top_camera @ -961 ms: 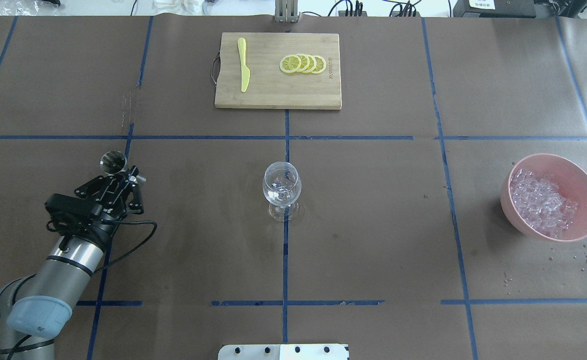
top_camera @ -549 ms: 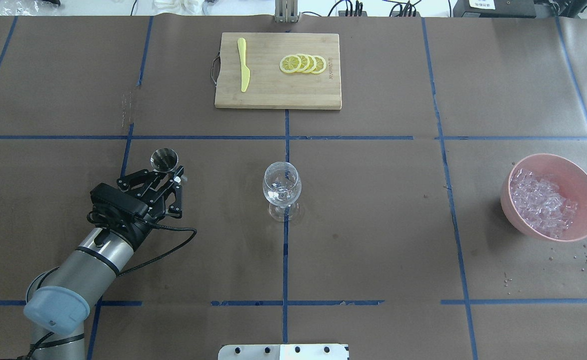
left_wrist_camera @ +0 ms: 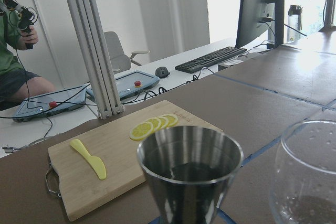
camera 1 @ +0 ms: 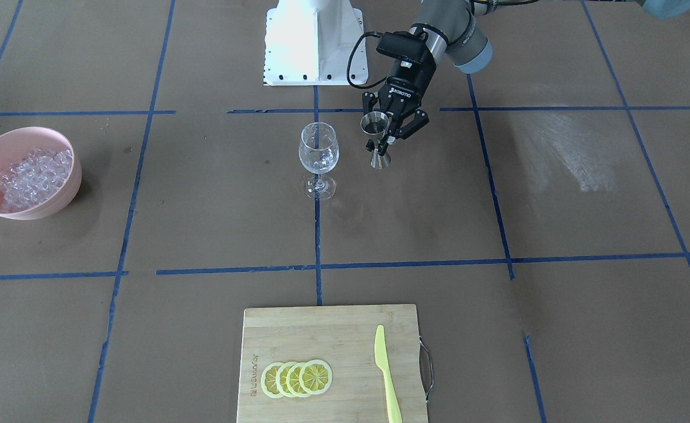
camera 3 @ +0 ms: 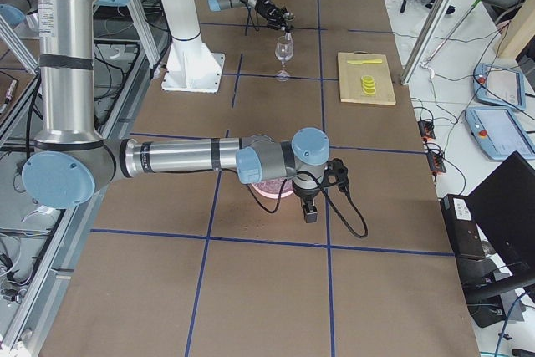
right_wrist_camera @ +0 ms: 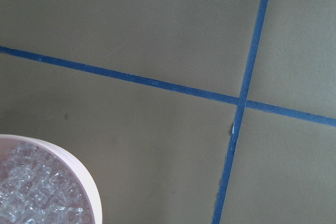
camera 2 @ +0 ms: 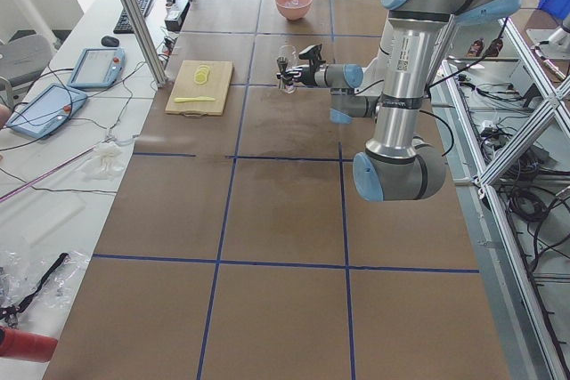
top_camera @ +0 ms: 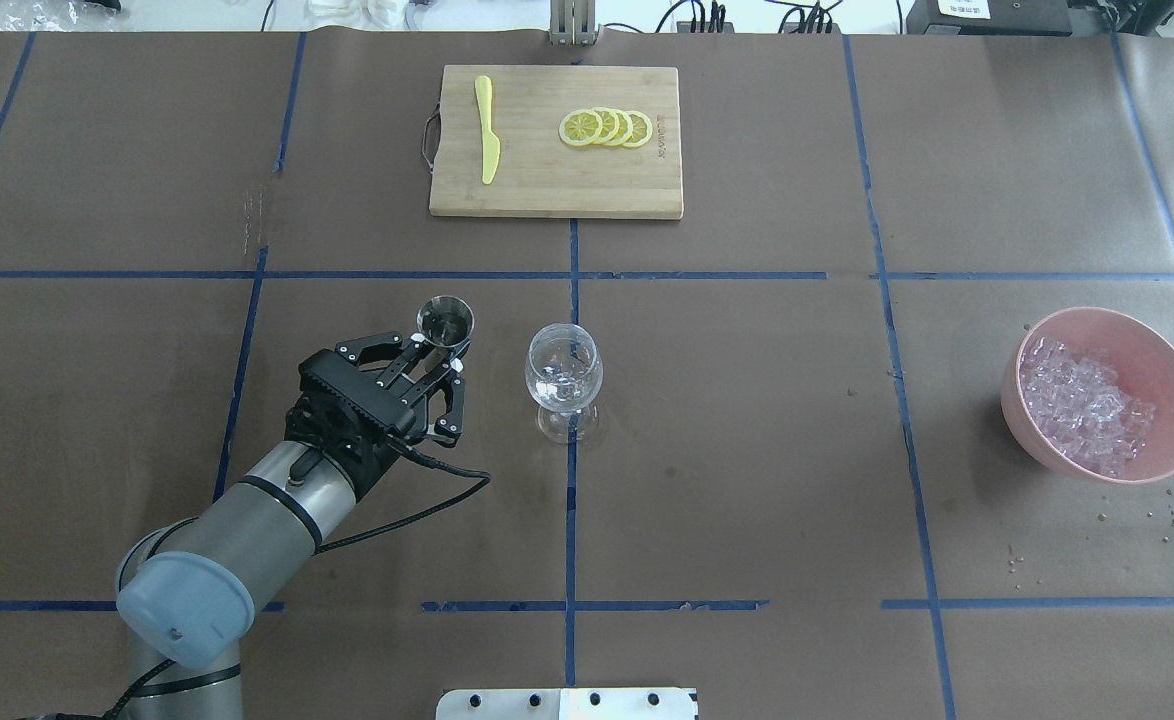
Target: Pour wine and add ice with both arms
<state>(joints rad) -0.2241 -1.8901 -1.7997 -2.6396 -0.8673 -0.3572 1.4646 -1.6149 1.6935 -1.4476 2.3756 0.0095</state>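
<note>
1. The left gripper (top_camera: 433,360) had its fingers clamped on the narrow waist of a steel jigger (top_camera: 444,320). It held the jigger upright just beside the wine glass (top_camera: 564,375), on the robot's left of it and not touching.
2. The step in hand looked like carrying the jigger over the glass to pour. The jigger should stay level on the way across, since the left wrist view showed something dark, probably liquid, low in the cup.
3. The jigger's lip would need to clear the glass rim before any sideways move. The glass stood on a thin stem and would likely tip at a knock.
4. Once the lip is centred over the mouth, a slow wrist roll should let the stream fall inside, not down the outer wall.
5. The ice (top_camera: 1082,405) lay heaped in a pink bowl (top_camera: 1172,365) at the robot's right end of the worktop (top_camera: 747,480), well apart from the glass.
6. The right gripper (camera 3: 309,209) showed in the exterior right view, hanging near the bowl. I cannot tell whether its fingers were apart or together.
7. The right wrist view caught only a corner of the bowl.
8. Glints made it hard to tell whether the glass held anything. The left wrist view cut off the glass at its right edge and the jigger's lower half.
</note>
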